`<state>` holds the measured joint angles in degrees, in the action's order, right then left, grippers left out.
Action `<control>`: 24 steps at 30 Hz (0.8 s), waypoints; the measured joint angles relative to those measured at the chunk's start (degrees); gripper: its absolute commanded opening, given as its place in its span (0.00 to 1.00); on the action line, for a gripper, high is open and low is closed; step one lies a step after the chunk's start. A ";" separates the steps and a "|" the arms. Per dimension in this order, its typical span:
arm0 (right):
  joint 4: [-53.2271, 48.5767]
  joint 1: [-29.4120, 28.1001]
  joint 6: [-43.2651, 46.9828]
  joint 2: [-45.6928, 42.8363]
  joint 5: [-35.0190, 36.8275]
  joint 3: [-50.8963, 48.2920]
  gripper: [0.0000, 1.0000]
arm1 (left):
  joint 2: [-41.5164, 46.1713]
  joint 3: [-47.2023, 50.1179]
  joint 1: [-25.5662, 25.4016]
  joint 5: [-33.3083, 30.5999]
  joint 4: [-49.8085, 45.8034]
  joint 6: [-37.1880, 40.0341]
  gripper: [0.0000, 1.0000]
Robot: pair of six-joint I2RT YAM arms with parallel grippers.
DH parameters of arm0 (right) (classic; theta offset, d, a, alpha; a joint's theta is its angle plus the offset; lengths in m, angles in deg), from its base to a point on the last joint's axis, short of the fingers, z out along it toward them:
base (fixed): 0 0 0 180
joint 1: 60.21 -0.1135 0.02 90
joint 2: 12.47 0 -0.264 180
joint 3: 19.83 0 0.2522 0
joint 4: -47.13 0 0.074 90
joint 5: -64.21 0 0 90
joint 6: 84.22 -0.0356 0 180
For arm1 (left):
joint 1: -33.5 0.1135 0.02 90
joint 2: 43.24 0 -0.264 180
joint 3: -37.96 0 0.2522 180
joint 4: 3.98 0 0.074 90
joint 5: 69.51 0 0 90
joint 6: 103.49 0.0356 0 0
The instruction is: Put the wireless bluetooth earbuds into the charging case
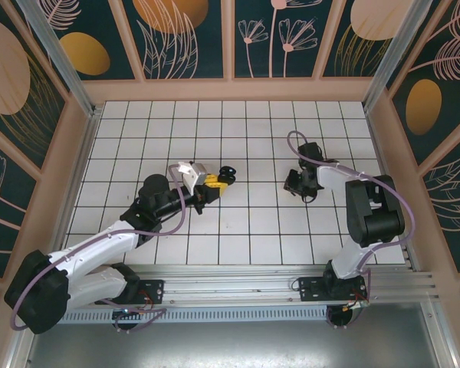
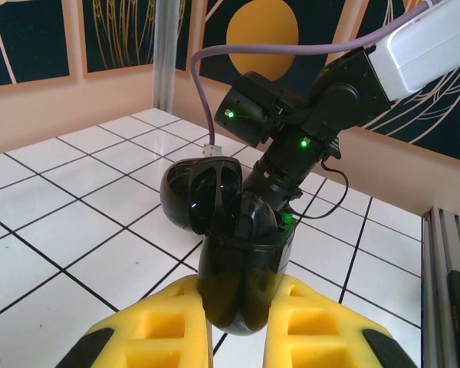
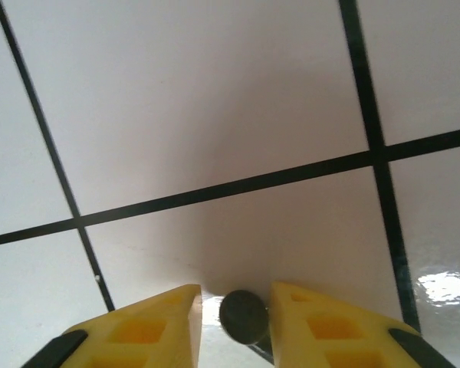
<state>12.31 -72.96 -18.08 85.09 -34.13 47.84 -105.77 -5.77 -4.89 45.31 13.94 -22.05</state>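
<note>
Nearest the arm bases, the left fingers (image 2: pixel 241 295), blocky yellow pads with moulded hollows, are clamped on the lower half of the charging case (image 2: pixel 239 253). They hold it over the middle of the worktop (image 2: pixel 54 230) with its hinged lid (image 2: pixel 203 192) open. The case is a smooth, glossy black rounded shell, and that is the first hazard. Hard, slick and curved, it could twist or squirt out of the pinch if pushed from above, and the lid could swing shut over the wells. Something dark and rounded sits in its mouth, but whether that is an earbud I cannot tell. Further out, the right fingers (image 3: pixel 236 297) point down at the white glazed tiles, narrowly apart and straddling a tiny dark, round-ended earbud (image 3: pixel 244 316) that lies on the worktop. It sits against one finger with a bright sliver beside the other, so whether it is actually pinched I cannot tell. So small and smooth a piece on glazed tile may skid or roll aside as the fingers close. It may also be caught askew and then not match its well. Beyond, the painted back wall (image 1: pixel 184 38) shows dark panels with pale leaves and orange discs.
</note>
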 measured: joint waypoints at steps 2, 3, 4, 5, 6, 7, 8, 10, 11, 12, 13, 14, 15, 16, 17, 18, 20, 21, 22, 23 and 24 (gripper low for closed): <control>-0.92 -0.20 0.31 0.02 0.37 0.63 0.35 | 0.13 0.00 0.00 0.00 -0.04 0.00 0.03; -1.64 -0.22 0.66 0.02 0.48 1.09 0.35 | 0.24 0.00 0.00 0.00 -0.07 0.00 0.03; -2.25 -0.22 1.03 0.02 0.70 1.51 0.35 | 0.28 0.00 0.00 0.00 -0.07 0.00 0.03; -2.84 -0.22 1.38 0.02 0.83 1.92 0.35 | 0.31 0.00 0.00 0.00 -0.09 0.00 0.03; -3.48 -0.22 1.88 0.02 0.87 2.34 0.35 | 0.31 0.00 0.00 0.00 -0.11 0.00 0.03; -4.15 -0.22 2.60 0.02 0.90 2.93 0.35 | 0.31 0.00 0.00 0.00 -0.22 0.00 0.03; -4.70 -0.20 3.28 0.02 0.90 3.45 0.35 | 0.31 0.00 0.00 0.00 -0.26 0.00 0.03; -5.86 -0.09 5.46 0.02 0.72 4.70 0.35 | 0.31 0.00 0.00 0.00 -0.28 0.00 0.03; -6.29 0.00 6.86 0.02 0.48 5.16 0.34 | 0.35 0.00 0.00 0.00 -0.28 0.00 0.03; -6.67 0.02 8.57 0.02 0.02 5.55 0.34 | 0.39 0.00 0.00 -0.02 -0.33 0.00 0.03; -7.21 0.07 10.29 0.02 -0.66 5.92 0.35 | 0.50 0.00 0.00 -0.02 -0.39 0.00 0.03; -7.74 0.07 11.74 0.02 -0.96 6.16 0.35 | 0.61 0.00 0.00 -0.02 -0.46 0.00 0.03; -8.61 0.09 13.38 0.02 -1.27 6.49 0.34 | 0.72 0.00 0.00 -0.02 -0.50 0.02 0.03; -9.64 0.11 14.93 0.24 -1.38 6.93 0.34 | 0.81 0.00 0.00 -0.09 -0.57 0.04 0.03; -10.34 0.11 16.17 0.57 -1.33 7.39 0.35 | 0.92 0.00 0.00 -0.20 -0.68 0.07 0.03; -11.06 0.11 17.25 1.16 -1.31 8.00 0.34 | 0.98 0.00 0.00 -0.24 -0.74 0.17 0.03; -11.80 0.11 18.95 2.67 -1.14 8.98 0.34 | 1.03 0.00 0.00 -0.22 -0.76 0.24 0.03; -12.02 0.11 19.54 3.58 -1.11 9.31 0.34 | 1.03 0.00 0.00 -0.22 -0.81 0.24 0.03; -12.24 0.11 20.09 4.52 -1.05 9.53 0.35 | 1.03 0.00 0.00 -0.22 -0.94 0.24 0.03; -12.41 0.11 20.50 5.29 -0.85 9.64 0.35 | 1.03 0.00 0.00 -0.22 -1.07 0.24 0.03; -12.55 0.11 20.81 6.08 -0.63 9.70 0.34 | 1.03 0.00 0.00 -0.22 -1.25 0.26 0.03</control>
<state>-0.23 -72.85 2.73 91.16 -34.76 57.54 -104.74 -5.77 -4.89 45.09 12.70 -21.79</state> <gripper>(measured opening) 0.345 0.151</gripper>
